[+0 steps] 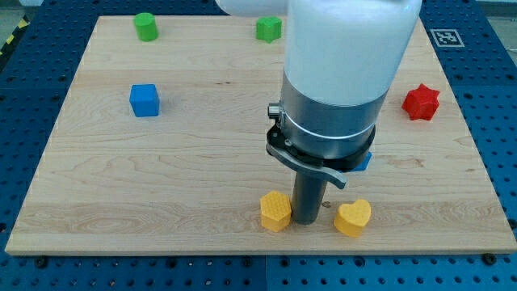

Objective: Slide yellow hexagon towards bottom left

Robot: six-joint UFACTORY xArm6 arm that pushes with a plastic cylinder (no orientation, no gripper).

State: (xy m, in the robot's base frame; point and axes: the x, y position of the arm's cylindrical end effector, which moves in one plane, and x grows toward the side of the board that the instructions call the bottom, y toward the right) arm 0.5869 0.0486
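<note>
- Board: a pale wooden table top is lying on a blue perforated bench; a black-and-white marker tag is sitting just off the board's top right corner.
- Arm: a large white and grey cylindrical body is filling the upper middle of the view, with a dark rod hanging straight down from it.
- My tip: it is resting on the board near the view's bottom edge, between the two yellow blocks, just beside the right side of the yellow hexagon; whether it is actually touching that block cannot be told. There are no jaws to open or close: the arm is ending in the bare rod and is gripping nothing.
- Yellow hexagon: the task's block is sitting at the view's bottom, slightly right of centre, immediately to the left of the rod.
- Yellow heart: it is lying to the right of the rod, near it but apart, close to the board's bottom edge.
- Blue cube: it is sitting in the left half of the board, well apart from the tip.
- Green cylinder: it is standing near the top left corner.
- Second green block: it is sitting at the top edge, beside the arm body; its shape is unclear.
- Red star: it is lying at the view's right.
- Second blue block: only a sliver is peeking out behind the arm body; shape cannot be told.
</note>
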